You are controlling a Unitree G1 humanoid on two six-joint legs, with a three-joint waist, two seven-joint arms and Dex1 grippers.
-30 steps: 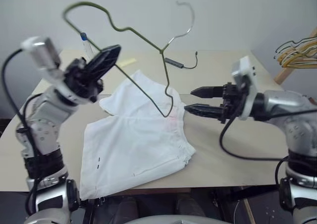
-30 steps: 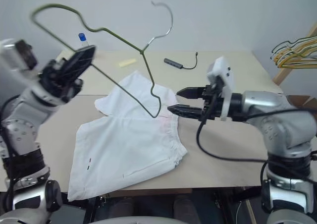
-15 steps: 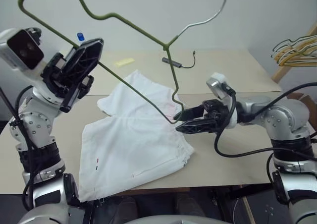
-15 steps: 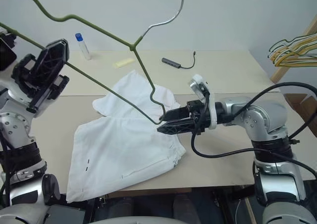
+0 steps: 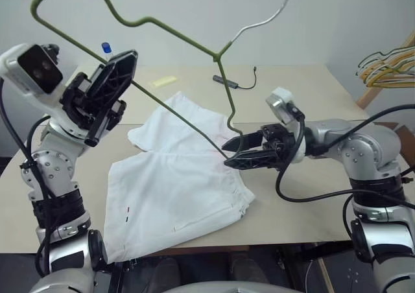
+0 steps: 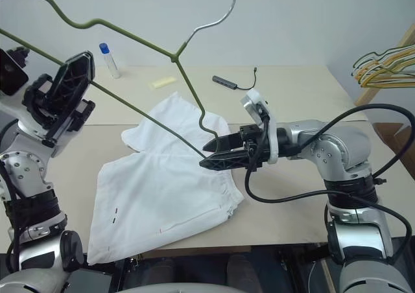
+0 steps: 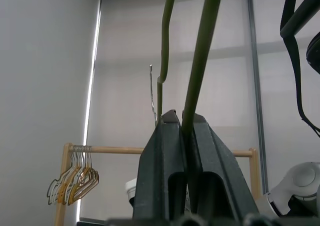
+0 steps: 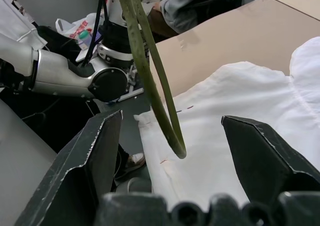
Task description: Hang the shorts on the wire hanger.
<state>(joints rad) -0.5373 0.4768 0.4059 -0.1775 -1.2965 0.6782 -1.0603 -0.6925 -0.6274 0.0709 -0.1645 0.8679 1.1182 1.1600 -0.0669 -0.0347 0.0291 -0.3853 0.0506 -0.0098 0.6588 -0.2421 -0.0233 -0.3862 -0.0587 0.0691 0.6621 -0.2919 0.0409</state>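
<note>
Left eye view: left gripper (image 5: pixel 123 69) is clamped on the wire hanger (image 5: pixel 155 27), holding it up over the table (image 5: pixel 298 85), lower corner dipping toward the shorts (image 5: pixel 175 183), which lie flat on the tabletop. Right gripper (image 5: pixel 235 152) has fingers spread w/ that low corner between them, not touching per the right wrist view.
</note>
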